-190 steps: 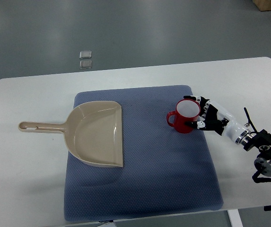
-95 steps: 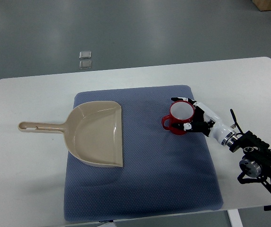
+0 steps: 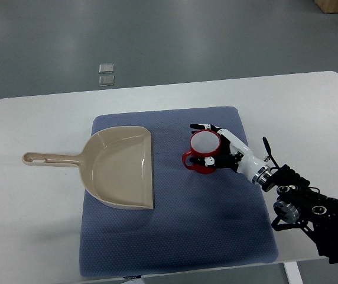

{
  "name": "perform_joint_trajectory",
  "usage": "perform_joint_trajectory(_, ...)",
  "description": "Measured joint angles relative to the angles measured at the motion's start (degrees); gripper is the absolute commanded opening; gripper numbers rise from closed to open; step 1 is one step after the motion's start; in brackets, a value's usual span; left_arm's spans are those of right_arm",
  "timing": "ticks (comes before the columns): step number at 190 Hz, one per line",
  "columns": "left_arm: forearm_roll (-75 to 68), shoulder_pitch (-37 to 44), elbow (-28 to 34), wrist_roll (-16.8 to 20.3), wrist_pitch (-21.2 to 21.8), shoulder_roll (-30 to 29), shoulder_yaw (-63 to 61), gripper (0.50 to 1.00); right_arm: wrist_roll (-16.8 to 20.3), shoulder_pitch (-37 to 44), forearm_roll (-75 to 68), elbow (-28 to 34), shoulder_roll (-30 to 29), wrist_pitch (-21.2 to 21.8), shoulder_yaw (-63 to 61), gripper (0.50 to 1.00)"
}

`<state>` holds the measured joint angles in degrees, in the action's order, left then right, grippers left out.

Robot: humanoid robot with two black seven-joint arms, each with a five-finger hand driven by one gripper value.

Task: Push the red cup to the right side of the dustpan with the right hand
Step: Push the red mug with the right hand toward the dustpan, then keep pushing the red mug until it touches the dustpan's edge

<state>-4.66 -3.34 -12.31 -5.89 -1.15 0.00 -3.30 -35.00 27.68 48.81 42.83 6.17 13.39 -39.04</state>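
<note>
A red cup point(image 3: 201, 153) with a white inside stands upright on the blue mat point(image 3: 175, 236), its handle pointing left. It is a short way right of the beige dustpan point(image 3: 122, 167), which lies flat with its handle pointing left. My right hand point(image 3: 211, 146) comes in from the lower right and presses against the cup's right side, fingers point(image 3: 202, 126) spread around its rim and wall. The left arm is out of view.
The mat lies on a white table point(image 3: 33, 219). Two small clear squares point(image 3: 106, 73) sit on the grey floor beyond the table's far edge. My right forearm point(image 3: 302, 204) lies over the mat's right edge.
My right hand has slid the red cup leftward across the mat, closer to the dustpan. The forearm has come further into view. The dustpan has not moved.
</note>
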Motion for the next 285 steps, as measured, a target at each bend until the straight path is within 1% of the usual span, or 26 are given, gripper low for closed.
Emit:
perform_joint_trajectory(39,0.0,0.0,0.0,0.0,0.0,0.0,0.1,1.000,0.0,0.3,0.0,0.1,-2.8,-1.0,0.3,0.932)
perform_joint_trajectory(108,0.0,0.0,0.0,0.0,0.0,0.0,0.1,1.000,0.0,0.4,0.0,0.9,-6.0,-2.3,0.4,0.932)
perform_joint_trajectory(256,0.0,0.0,0.1,0.0,0.1,0.0,0.0,1.000,0.0,-1.9,0.0,1.2,-6.2,-2.5,1.4,0.932)
perform_joint_trajectory(285,0.0,0.0,0.1,0.0,0.1,0.0,0.1,1.000,0.0,-1.9,0.0,2.2,-6.2,-3.7,1.4,0.932)
